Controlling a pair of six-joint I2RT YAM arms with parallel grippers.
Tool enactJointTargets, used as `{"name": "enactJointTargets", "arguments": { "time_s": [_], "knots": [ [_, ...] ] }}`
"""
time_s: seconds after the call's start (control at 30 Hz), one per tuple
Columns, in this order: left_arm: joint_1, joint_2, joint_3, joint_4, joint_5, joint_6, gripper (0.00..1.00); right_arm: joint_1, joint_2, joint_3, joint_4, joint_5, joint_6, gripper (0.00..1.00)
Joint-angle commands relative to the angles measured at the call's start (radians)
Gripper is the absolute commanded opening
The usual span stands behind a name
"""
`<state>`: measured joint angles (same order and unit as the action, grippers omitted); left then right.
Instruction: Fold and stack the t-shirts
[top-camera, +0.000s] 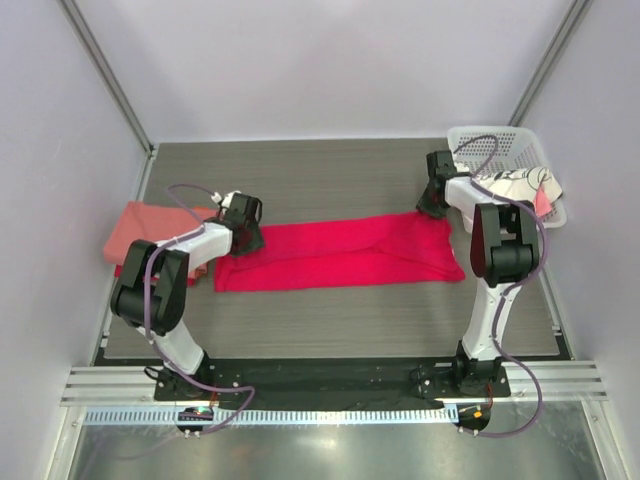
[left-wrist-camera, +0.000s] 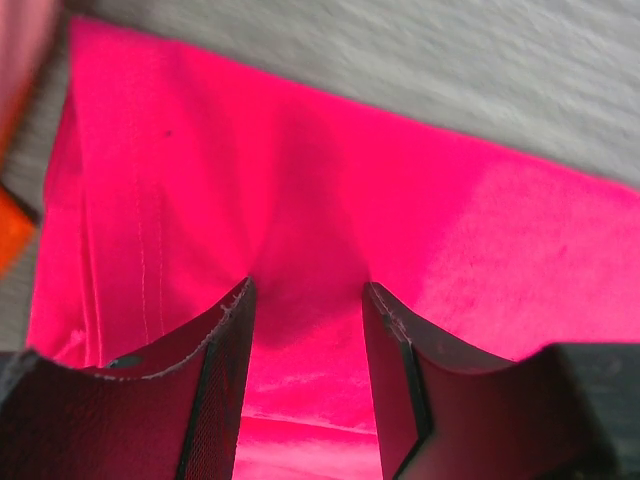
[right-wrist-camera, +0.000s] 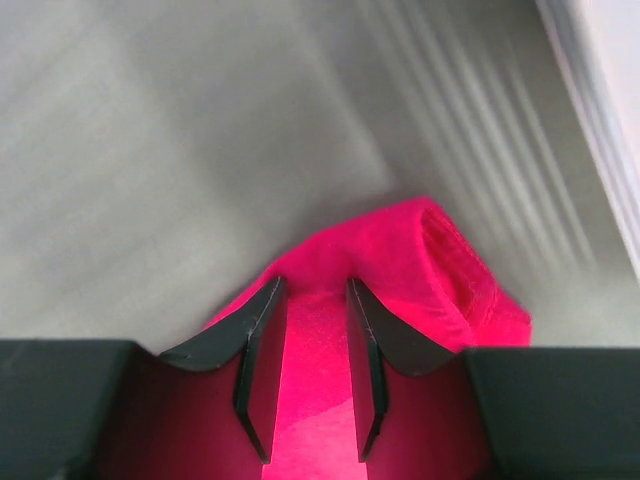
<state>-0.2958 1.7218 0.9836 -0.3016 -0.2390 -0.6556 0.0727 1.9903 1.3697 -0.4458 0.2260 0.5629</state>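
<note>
A bright crimson t-shirt (top-camera: 340, 252) lies folded into a long strip across the middle of the table. My left gripper (top-camera: 245, 238) is at the strip's far left corner; in the left wrist view its jaws (left-wrist-camera: 307, 285) are apart over the crimson cloth (left-wrist-camera: 450, 230). My right gripper (top-camera: 433, 205) is at the far right corner, part open over a raised fold (right-wrist-camera: 400, 250) in the right wrist view (right-wrist-camera: 317, 282). A salmon-pink shirt (top-camera: 140, 228) lies folded at the left edge, with a red edge (top-camera: 122, 268) showing under it. A white dark-printed shirt (top-camera: 515, 185) lies in the basket.
The white lattice basket (top-camera: 480, 135) stands at the far right corner, close behind my right arm. Metal frame posts rise at both far corners. The table's left edge runs just beyond the salmon shirt.
</note>
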Motion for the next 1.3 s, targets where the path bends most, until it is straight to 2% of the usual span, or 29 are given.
{"name": "enactJointTargets", "arguments": {
  "time_s": [0.0,0.2,0.27,0.37,0.47,0.53,0.63,0.83,1.0,1.07,1.13,1.27],
  "knots": [
    [-0.061,-0.028,-0.13,-0.054,0.012,-0.074,0.48,-0.008,0.089,0.129,-0.037,-0.005,-0.015,0.35],
    [-0.172,-0.224,-0.313,-0.057,0.007,-0.15,0.48,-0.002,0.323,0.484,-0.117,-0.148,-0.066,0.37],
    [-0.206,-0.35,-0.353,-0.079,0.007,-0.205,0.49,0.012,0.356,0.574,-0.142,-0.203,-0.099,0.4],
    [-0.233,-0.487,-0.382,-0.134,0.01,-0.233,0.54,0.03,0.29,0.537,-0.119,-0.212,-0.11,0.46],
    [-0.238,-0.547,-0.333,-0.21,0.009,-0.213,0.59,0.048,0.197,0.412,-0.044,-0.195,-0.124,0.53],
    [-0.238,-0.556,-0.261,-0.232,0.013,-0.194,0.62,0.056,0.108,0.338,-0.024,-0.16,-0.132,0.55],
    [-0.236,-0.519,-0.134,-0.255,0.009,-0.147,0.64,0.079,0.006,0.255,-0.019,-0.12,-0.132,0.54],
    [-0.238,-0.271,0.147,-0.182,0.119,-0.087,0.63,0.125,-0.132,0.103,-0.018,-0.045,-0.126,0.53],
    [-0.285,-0.052,0.371,-0.142,0.168,-0.078,0.61,0.134,-0.154,0.031,-0.004,-0.039,-0.13,0.53],
    [-0.302,0.048,0.427,-0.126,0.193,-0.072,0.6,0.136,-0.151,0.02,0.004,-0.072,-0.132,0.46],
    [-0.324,0.141,0.512,-0.116,0.225,-0.064,0.59,0.141,-0.143,0.009,0.012,-0.094,-0.13,0.43],
    [-0.353,0.27,0.654,-0.113,0.263,-0.055,0.59,0.151,-0.094,0.032,0.01,-0.128,-0.152,0.44]
  ]
}}
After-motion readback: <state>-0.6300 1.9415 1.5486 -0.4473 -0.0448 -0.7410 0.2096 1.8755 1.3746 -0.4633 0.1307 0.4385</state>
